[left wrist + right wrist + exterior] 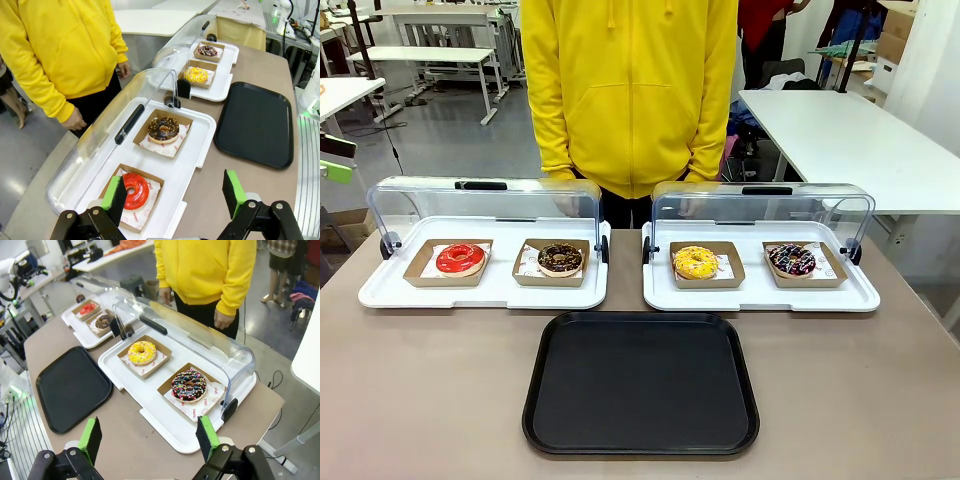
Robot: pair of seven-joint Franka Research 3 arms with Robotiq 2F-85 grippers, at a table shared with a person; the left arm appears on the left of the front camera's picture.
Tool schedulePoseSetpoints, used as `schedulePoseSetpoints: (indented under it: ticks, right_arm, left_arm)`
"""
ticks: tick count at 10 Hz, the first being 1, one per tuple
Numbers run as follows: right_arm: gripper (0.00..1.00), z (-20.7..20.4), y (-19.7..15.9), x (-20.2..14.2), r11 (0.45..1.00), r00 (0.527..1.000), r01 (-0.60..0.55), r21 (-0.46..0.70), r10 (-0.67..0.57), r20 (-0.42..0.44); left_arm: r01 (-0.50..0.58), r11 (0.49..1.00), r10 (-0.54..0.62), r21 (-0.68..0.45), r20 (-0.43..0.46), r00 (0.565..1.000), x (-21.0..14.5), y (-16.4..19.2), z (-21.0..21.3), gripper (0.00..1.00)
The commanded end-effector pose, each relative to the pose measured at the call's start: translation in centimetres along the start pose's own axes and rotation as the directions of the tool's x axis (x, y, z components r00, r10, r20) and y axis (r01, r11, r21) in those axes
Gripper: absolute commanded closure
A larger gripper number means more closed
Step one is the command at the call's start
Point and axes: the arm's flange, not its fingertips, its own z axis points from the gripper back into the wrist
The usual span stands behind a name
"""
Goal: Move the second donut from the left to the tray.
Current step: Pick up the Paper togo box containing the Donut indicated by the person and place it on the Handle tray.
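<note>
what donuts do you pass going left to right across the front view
red donut → chocolate donut → yellow donut → drizzled donut

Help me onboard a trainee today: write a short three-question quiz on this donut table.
1. Multiple choice: in the front view, which donut is second from the left?
A) red-glazed donut
B) chocolate donut with light sprinkles
C) yellow donut
2. True or false: the black tray already holds a donut.
3. Fill in: the left gripper and the right gripper both have their jaws ____.
Key: 1 B. 2 False, it is bare. 3 open.
</note>
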Motion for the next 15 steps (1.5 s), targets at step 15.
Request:
schedulePoseSetpoints:
  ticks: [15]
  right_arm:
    - [0.00,0.03,-0.35,0.25,1.000,0.999,-0.026,0.003,0.026,0.028]
  left_arm:
    - [0.001,1.000,-0.001,-0.001,0.021,1.000,0.28,0.21,-0.10,0.00]
